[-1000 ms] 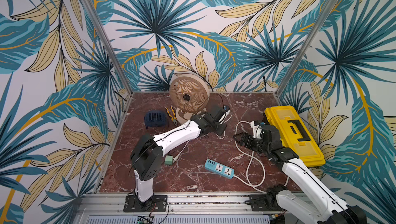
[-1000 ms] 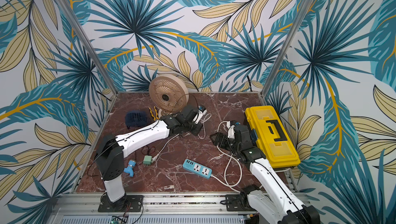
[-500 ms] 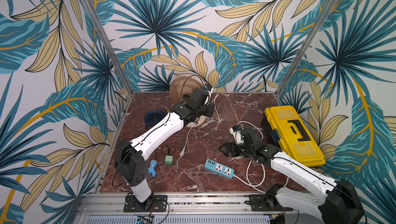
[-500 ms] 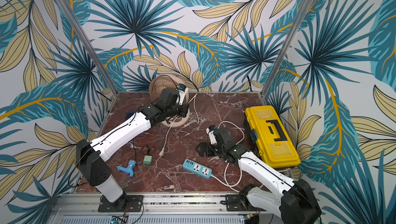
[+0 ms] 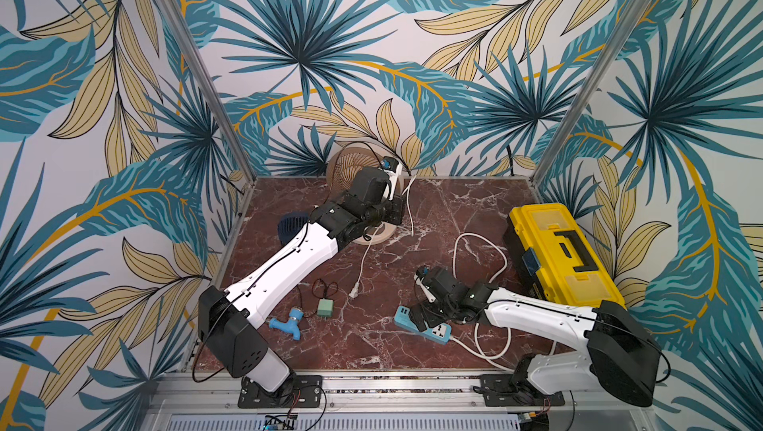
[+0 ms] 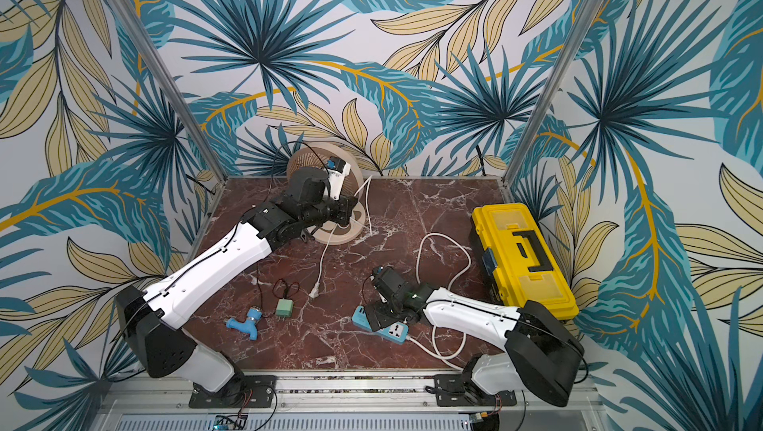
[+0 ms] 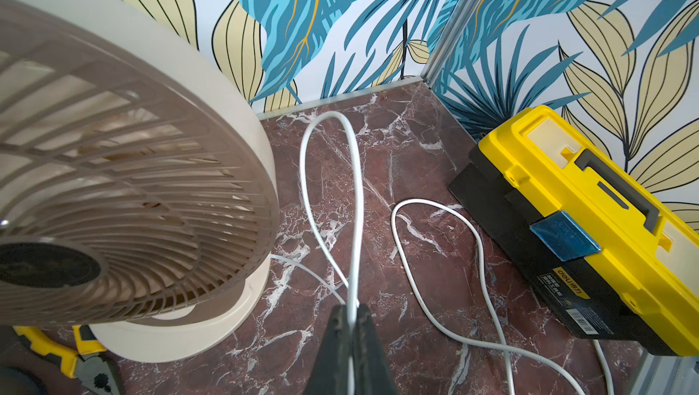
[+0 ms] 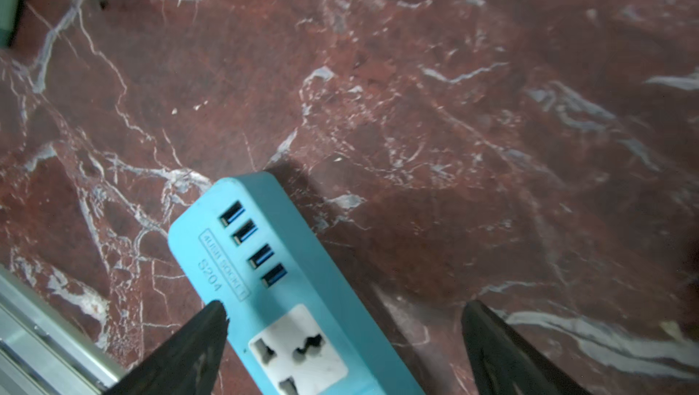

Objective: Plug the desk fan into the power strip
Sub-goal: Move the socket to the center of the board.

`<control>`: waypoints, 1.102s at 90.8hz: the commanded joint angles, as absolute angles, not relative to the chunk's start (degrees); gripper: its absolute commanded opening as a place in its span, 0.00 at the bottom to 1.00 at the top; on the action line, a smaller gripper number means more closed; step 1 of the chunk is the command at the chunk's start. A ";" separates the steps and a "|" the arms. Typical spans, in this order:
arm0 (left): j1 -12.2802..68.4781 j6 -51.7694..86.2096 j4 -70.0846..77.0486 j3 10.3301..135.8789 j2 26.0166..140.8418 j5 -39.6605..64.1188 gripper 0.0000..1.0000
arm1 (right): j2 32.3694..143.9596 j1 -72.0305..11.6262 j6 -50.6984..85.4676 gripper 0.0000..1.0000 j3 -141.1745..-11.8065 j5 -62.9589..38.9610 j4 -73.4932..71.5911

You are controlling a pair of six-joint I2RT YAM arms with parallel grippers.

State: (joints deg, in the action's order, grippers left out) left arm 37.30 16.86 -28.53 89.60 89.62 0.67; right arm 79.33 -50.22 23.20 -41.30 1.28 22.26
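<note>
Step in hand, as judged: securing both parts before insertion. Nothing is plugged in yet.

- Desk fan (image 7: 125,185): upright at the back of the table, beside the rear wall.
- Left gripper (image 7: 350,308): closed, pinching the fan cord (image 7: 355,200) partway along its length, high above the table in front of the fan. The cord loops up beyond the fingers.
- Power strip (image 5: 442,330): flat near the front of the table, right of centre. Both white sockets appear empty, though in the top views the gripper covers part of it.
- Right gripper (image 8: 345,308): wide open and low over the strip, near its USB end. One finger sits at the strip's long edge; the other is well off over bare table. It holds nothing.
- Fan plug (image 5: 354,293): loose on the table between the two arms, well apart from the left gripper and clear of the strip.

Next move, as judged: the right gripper should close across the strip to steady it. The left needs a new grasp at the plug itself, since the slack cord gives no control of the pins. Pins must then be squared to a socket.

Surface and room: leaf-print walls (image 5: 289,37) on three sides; red-brown marbled table (image 5: 454,210), hard and smooth, so the strip may slide if pushed. A yellow toolbox (image 5: 565,259) sits at the right edge. Small clutter front left: a green adapter (image 5: 325,308) and a blue tap-shaped part (image 5: 287,321).
</note>
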 commanded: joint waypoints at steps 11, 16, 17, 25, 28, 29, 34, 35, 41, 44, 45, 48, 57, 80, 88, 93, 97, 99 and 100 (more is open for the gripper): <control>36.51 17.19 -28.09 87.04 86.98 0.97 0.00 | 84.87 -53.54 19.23 0.99 -44.41 2.03 24.67; 36.37 17.20 -27.96 86.49 86.51 0.89 0.00 | 86.49 -54.00 18.89 1.00 -45.13 2.05 25.29; 36.38 17.21 -27.91 86.35 86.41 0.88 0.00 | 86.70 -54.03 18.89 1.00 -45.33 2.08 25.34; 36.24 17.23 -27.90 85.84 85.86 0.65 0.00 | 89.21 -54.08 18.84 1.00 -46.49 4.24 26.80; 36.17 17.23 -27.95 85.67 85.71 0.67 0.00 | 90.00 -54.10 19.12 0.99 -47.10 6.08 27.60; 36.15 17.23 -27.95 85.64 85.66 0.64 0.00 | 90.26 -54.08 19.23 0.99 -47.32 6.51 28.08; 36.05 17.27 -27.98 85.49 85.32 0.56 0.00 | 91.22 -54.06 19.58 0.98 -48.83 10.29 29.88; 36.00 17.34 -27.96 85.41 85.28 0.59 0.00 | 91.40 -54.10 19.68 0.97 -49.11 10.81 30.19; 35.99 17.51 -27.86 85.27 84.81 0.53 0.00 | 92.63 -53.91 19.88 0.92 -50.80 14.69 31.91; 35.95 17.54 -27.85 85.19 84.56 0.62 0.00 | 93.12 -53.69 19.83 0.89 -51.94 16.00 32.58; 35.95 17.56 -27.86 85.18 84.47 0.66 0.00 | 93.36 -53.65 19.80 0.88 -52.16 16.57 32.64; 35.95 17.64 -27.79 85.09 84.19 0.75 0.00 | 93.85 -53.30 19.30 0.86 -52.93 17.37 32.53; 35.92 18.08 -27.77 84.78 83.15 0.99 0.00 | 95.01 -52.34 16.69 0.78 -54.66 17.88 30.05; 35.77 18.77 -28.67 84.47 79.78 1.58 0.00 | 97.02 -48.85 10.15 0.68 -57.91 12.22 22.56; 35.64 18.83 -28.89 84.38 78.67 1.92 0.00 | 96.90 -47.16 9.67 0.67 -57.96 8.12 20.58; 35.52 18.85 -28.95 84.42 78.13 2.45 0.00 | 96.27 -46.78 9.20 0.68 -58.01 6.09 20.04; 35.34 18.89 -29.04 84.47 77.93 2.97 0.00 | 95.59 -46.69 8.83 0.69 -57.90 4.69 19.75; 35.27 18.90 -29.08 84.53 77.82 3.23 0.00 | 95.37 -46.68 8.56 0.70 -57.80 3.63 19.70; 35.17 18.90 -29.09 84.54 77.76 3.37 0.00 | 95.24 -46.72 8.40 0.70 -57.77 3.27 19.70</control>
State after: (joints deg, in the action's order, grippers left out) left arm 35.88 18.65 -28.99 85.49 79.37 1.76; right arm 96.03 -46.81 10.70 -57.23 8.80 21.93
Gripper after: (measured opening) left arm 0.077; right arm 0.689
